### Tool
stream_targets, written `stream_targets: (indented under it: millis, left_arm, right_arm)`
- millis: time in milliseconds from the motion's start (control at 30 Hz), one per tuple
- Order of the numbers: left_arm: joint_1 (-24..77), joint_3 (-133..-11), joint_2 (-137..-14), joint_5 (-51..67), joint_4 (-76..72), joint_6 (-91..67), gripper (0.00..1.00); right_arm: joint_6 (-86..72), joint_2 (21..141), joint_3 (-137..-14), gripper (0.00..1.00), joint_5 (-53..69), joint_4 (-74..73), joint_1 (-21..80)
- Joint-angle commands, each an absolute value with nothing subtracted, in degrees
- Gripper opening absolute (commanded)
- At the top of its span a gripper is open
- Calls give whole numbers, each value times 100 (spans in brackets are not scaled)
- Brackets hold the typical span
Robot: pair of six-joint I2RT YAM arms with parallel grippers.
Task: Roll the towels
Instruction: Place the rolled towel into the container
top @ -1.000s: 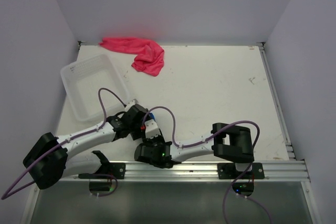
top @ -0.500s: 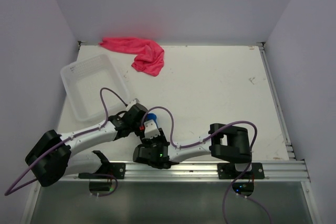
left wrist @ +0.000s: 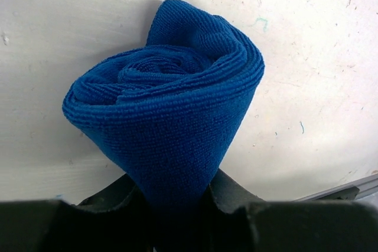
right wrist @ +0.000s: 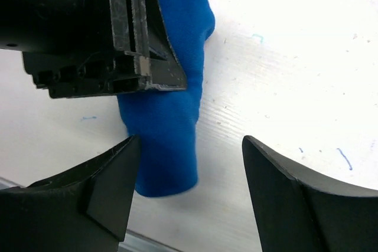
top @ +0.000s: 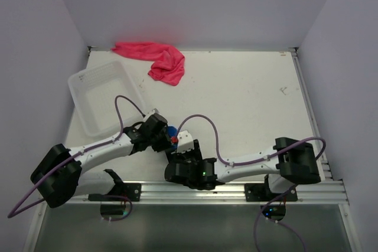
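The blue towel [left wrist: 171, 104] is wound into a tight roll, and my left gripper [left wrist: 174, 192] is shut on its narrow end, fingers [left wrist: 236, 196] pressed to both sides. From above only a bit of blue towel [top: 170, 131] shows beside the left gripper [top: 163, 138], low on the table. My right gripper [right wrist: 190, 141] stands open just in front of the blue towel [right wrist: 171, 116]; the roll's end lies near its left finger [right wrist: 112, 181], ungripped. The left gripper's black body [right wrist: 82, 28] covers the roll's upper part there. The pink-red towel [top: 156, 57] lies crumpled at the table's back left.
A white slotted basket [top: 75, 87] sits at the left, beyond the left arm. A metal rail [top: 236, 190] runs along the near edge. The two wrists are crowded together, with purple cables [top: 204, 123] looping over them.
The right arm has swung out to the right and its wrist has shifted right, away from the blue roll. The left wrist has edged slightly right with the roll.
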State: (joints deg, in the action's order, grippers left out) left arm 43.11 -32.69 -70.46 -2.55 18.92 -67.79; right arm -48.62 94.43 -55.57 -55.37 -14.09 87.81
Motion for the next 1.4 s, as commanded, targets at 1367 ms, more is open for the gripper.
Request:
stream_targets:
  millis: [1367]
  left_arm:
    - [-430, -8323, -9131, -1653, 4026, -2443, 0]
  right_arm:
    - [-5608, 6442, -3762, 75, -5722, -2022, 8218]
